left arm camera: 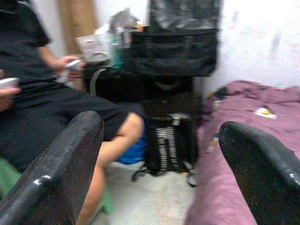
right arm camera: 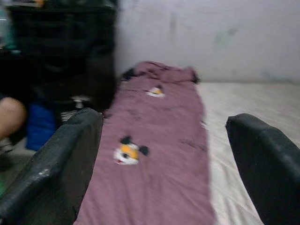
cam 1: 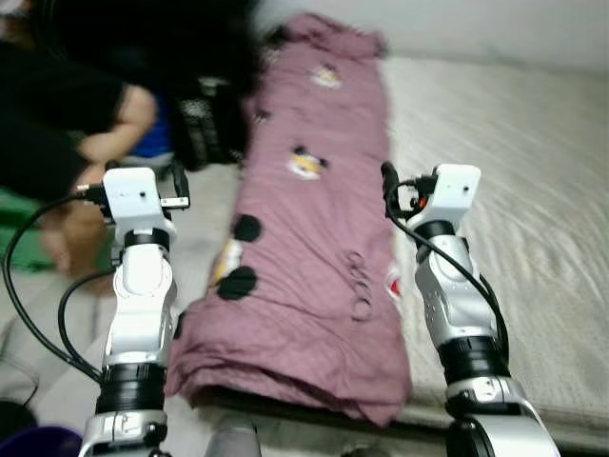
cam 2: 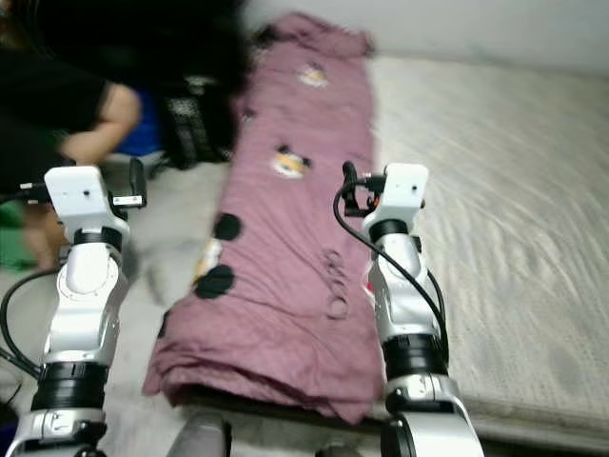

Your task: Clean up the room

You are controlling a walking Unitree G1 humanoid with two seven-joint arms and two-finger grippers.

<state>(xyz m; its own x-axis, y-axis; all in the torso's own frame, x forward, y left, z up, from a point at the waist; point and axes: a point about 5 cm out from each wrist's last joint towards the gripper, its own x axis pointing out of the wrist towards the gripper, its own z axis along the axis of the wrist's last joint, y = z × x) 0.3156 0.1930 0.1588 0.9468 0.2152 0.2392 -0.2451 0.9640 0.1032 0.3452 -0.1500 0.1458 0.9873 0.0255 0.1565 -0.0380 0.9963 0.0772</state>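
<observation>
A long mauve blanket (cam 1: pixel 309 219) with cartoon prints lies folded along the left edge of the bed (cam 1: pixel 514 190), running from near to far. It lies between the two raised arms. The left hand (left arm camera: pixel 159 154) hovers left of it, fingers apart and empty. The right hand (right arm camera: pixel 164 154) hangs over its right edge, fingers apart, holding nothing. A seated person (cam 1: pixel 67 124) is far left, beside a black bag (left arm camera: pixel 171 140).

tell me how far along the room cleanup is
Done: the purple blanket already lies folded into a long strip along the mattress edge. In hand: nothing; the left gripper and right gripper are raised, fingers open and empty. Left: folding it shorter, probably, and the black bags on the floor beside a seated person.
</observation>
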